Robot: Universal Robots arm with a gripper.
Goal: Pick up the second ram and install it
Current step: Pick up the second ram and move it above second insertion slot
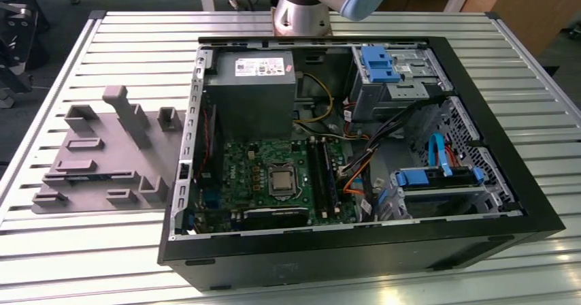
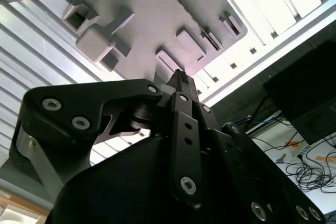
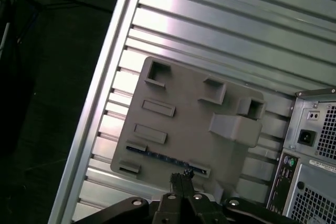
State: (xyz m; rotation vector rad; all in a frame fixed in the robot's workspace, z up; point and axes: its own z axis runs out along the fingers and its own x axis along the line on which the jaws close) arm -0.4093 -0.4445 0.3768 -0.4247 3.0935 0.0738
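Dark green-blue, thin and narrow, the second ram [image 1: 95, 176] lies edge-on in the grey moulded plastic holder [image 1: 102, 152]. It sits in that holder's near row, held between two small raised blocks. In the exterior view its long axis runs left to right, parallel to the near edge of the holder. One end points toward the open black computer case [image 1: 363, 254] and the other toward the exterior view's left edge of the silver ribbed aluminium worktop [image 1: 118, 39].

In the first wrist view the same stick [image 3: 164, 157] shows as a dark strip across the holder [image 3: 184, 124]. The black metal hand [image 3: 180, 178] hangs above it with its tips aimed down at the strip, apart from it and touching nothing. The fingers are pressed together and hold nothing. In the second wrist view the hand [image 2: 181, 78] shows closed in the same way, its tip lying over the edge of the holder [image 2: 147, 19].

The case lies on its side just to the right of the holder. The green motherboard [image 1: 247, 165] inside it is exposed.
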